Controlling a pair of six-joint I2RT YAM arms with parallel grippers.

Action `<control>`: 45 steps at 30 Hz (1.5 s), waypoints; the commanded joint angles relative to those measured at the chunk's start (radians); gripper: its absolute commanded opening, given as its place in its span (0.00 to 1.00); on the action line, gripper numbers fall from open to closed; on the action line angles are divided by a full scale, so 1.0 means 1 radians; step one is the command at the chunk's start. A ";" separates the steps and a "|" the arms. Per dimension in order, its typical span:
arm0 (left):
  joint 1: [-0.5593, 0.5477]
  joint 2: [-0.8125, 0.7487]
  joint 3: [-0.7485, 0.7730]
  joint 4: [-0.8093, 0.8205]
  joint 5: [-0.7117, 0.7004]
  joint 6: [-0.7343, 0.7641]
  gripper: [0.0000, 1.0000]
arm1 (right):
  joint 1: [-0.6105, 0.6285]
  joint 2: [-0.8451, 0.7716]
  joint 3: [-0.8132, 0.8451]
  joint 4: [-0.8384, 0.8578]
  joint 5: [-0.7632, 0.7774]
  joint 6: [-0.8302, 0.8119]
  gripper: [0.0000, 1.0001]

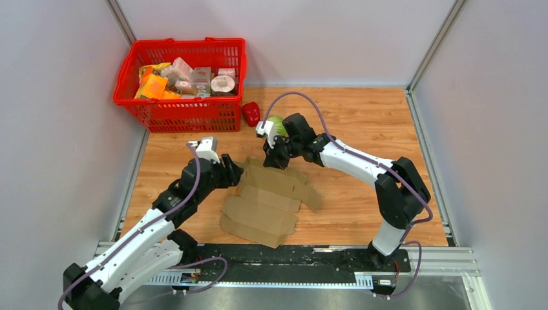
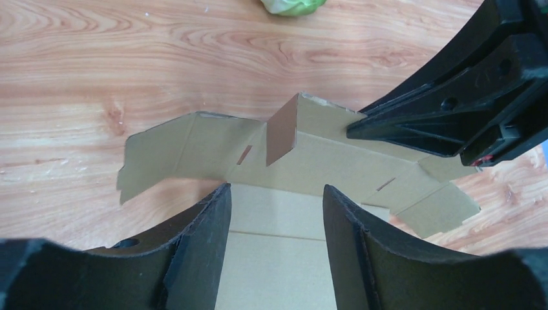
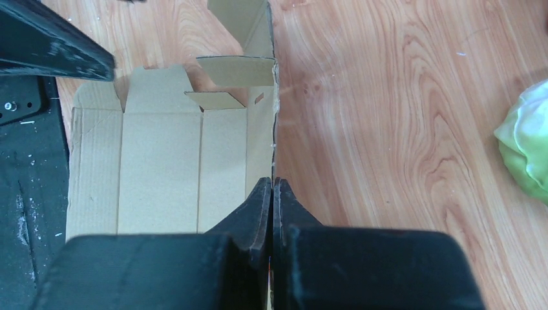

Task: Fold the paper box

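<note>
The paper box (image 1: 262, 206) is a plain brown cardboard sheet lying mostly flat in the middle of the wooden table, flaps spread. Its far side panel stands raised (image 2: 323, 161). My right gripper (image 1: 274, 158) is shut on that raised far edge; in the right wrist view the thin cardboard edge (image 3: 274, 97) runs straight into the closed jaws of the right gripper (image 3: 272, 184). My left gripper (image 1: 232, 173) is at the box's left end, open, and the flat panel (image 2: 274, 258) shows between the left gripper's (image 2: 274, 190) fingers with nothing held. A small tab (image 2: 282, 132) stands upright.
A red mesh basket (image 1: 187, 42) full of small packages stands at the back left. A green cabbage (image 1: 276, 123) lies just behind the right gripper, with a small red object (image 1: 251, 113) beside it. Grey walls close in the table on three sides.
</note>
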 commanded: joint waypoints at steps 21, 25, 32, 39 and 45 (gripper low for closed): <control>-0.004 0.179 0.146 -0.053 0.086 0.230 0.54 | 0.091 -0.002 0.059 -0.063 0.060 -0.067 0.00; -0.005 0.136 0.090 -0.021 0.092 0.199 0.53 | 0.096 -0.010 0.053 -0.061 0.062 -0.065 0.00; -0.005 0.240 0.088 0.007 0.111 0.170 0.52 | 0.109 -0.013 0.047 -0.057 0.092 -0.073 0.00; -0.004 0.320 0.145 -0.018 0.044 0.196 0.29 | 0.113 -0.021 0.052 -0.061 0.115 -0.086 0.00; -0.005 0.334 0.158 -0.013 -0.026 0.240 0.00 | 0.122 -0.034 0.046 -0.060 0.206 -0.042 0.24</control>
